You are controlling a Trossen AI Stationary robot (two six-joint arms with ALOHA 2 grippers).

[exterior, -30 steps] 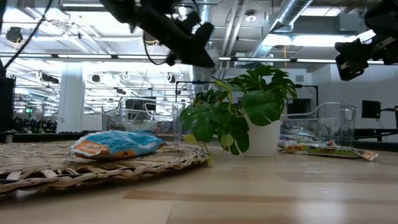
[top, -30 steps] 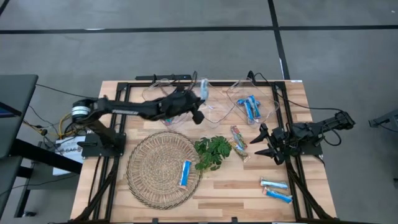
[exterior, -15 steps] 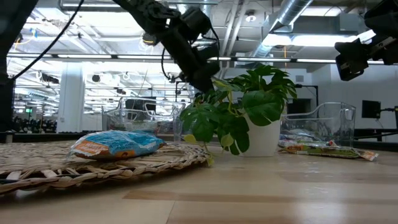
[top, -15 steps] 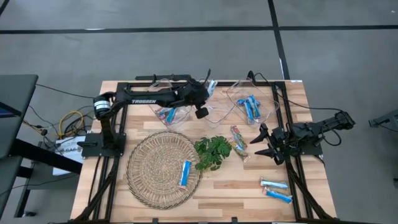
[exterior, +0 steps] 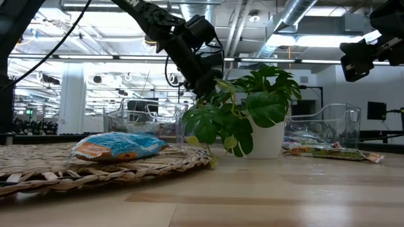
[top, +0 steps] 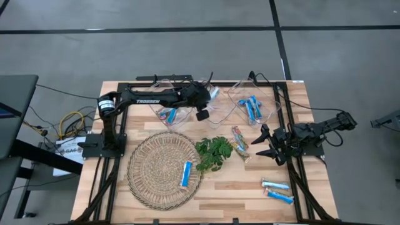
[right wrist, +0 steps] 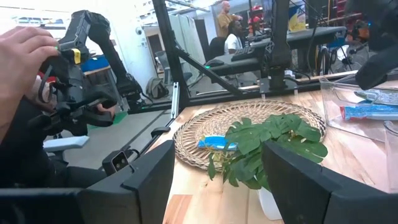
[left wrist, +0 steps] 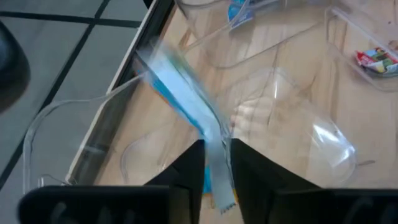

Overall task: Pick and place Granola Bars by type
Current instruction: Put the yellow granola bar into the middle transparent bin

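Left gripper (top: 210,94) at upper centre of high view, above clear bin (top: 187,106). Blue bar (left wrist: 186,106) pinched between its fingers, long axis running straight out past fingertips, hanging over bin; release likely next. Right gripper (top: 265,142) spread wide, empty, centre right over desk (top: 237,187).

Lighting: bright, even, overhead.
Ceiling strip lights (exterior: 88,58) glare in the low view; table (top: 237,187) shadows are soft. The left wrist view shows a motion-blurred blue wrapper (left wrist: 186,112), possibly moving; clear bins (left wrist: 298,124) carry reflections.
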